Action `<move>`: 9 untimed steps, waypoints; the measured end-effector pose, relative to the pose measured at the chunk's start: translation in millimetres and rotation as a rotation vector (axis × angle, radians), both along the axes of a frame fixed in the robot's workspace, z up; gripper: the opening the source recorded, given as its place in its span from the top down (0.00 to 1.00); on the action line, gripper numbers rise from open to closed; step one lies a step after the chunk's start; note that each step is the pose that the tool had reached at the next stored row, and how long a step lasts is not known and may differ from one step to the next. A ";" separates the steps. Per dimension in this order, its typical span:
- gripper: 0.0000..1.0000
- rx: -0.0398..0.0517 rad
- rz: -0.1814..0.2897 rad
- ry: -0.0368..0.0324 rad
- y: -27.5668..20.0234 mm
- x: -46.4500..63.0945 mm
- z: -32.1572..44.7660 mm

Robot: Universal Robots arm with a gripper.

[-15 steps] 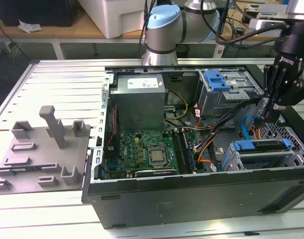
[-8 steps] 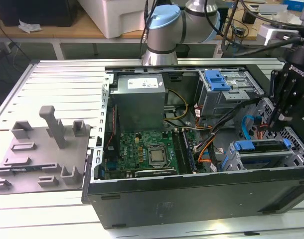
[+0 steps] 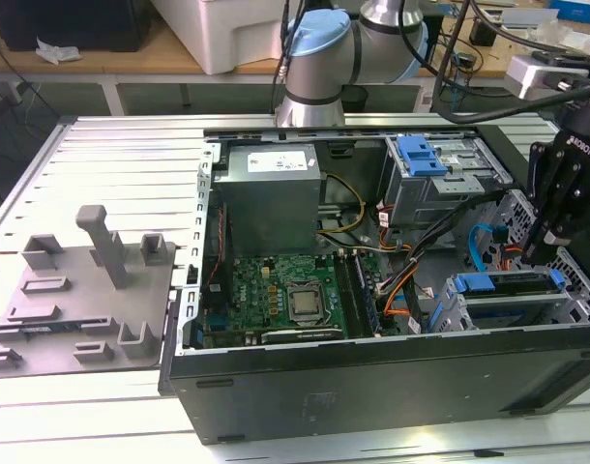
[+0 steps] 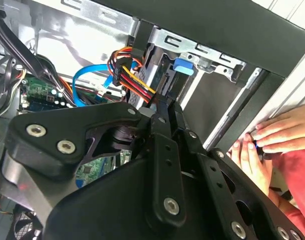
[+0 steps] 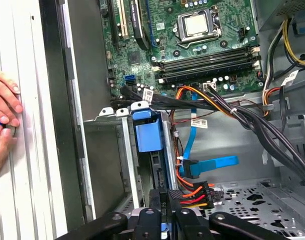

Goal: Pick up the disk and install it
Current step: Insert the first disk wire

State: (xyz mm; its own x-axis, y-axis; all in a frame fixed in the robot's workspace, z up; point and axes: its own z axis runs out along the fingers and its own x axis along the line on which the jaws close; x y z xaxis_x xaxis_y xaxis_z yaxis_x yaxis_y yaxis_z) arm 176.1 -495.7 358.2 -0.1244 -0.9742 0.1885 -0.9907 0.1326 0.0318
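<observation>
- Black linkage of the gripper (image 5: 165,199) looms closest in both wrist views. It is nosed down into the drive cage (image 5: 123,150), which stands just beside the motherboard (image 3: 285,300) on the exterior view's right of it.
- The gripper is nearly closed, but whether it is clamped on anything cannot be told, because its tip is sunk among cage metal and cabling.
- The disk (image 5: 147,134) stands on edge in that cage, with its blue bracket showing at the end nearest the motherboard. By the look of it, the disk is already in its bay.
- The relation that matters: the disk lies straight ahead of the gripper, on the motherboard side. Its long axis runs from the gripper directly toward the motherboard, so the gripper sits at the end farther from the board.
- A bundle of orange, yellow and red wires (image 5: 195,192) lies just beside the gripper, at that same far end.
- A person's hands (image 5: 2,115) rest outside the case wall (image 5: 72,125), beyond the cage from the motherboard and well apart from the disk.
</observation>
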 end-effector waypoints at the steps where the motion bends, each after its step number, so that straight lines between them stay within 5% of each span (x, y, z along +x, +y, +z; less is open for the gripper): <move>1: 0.82 0.0000 0.000 0.0001 0.0 0.0 0.0; 9: 0.82 0.0105 0.019 0.0001 -1.0 0.0 -0.2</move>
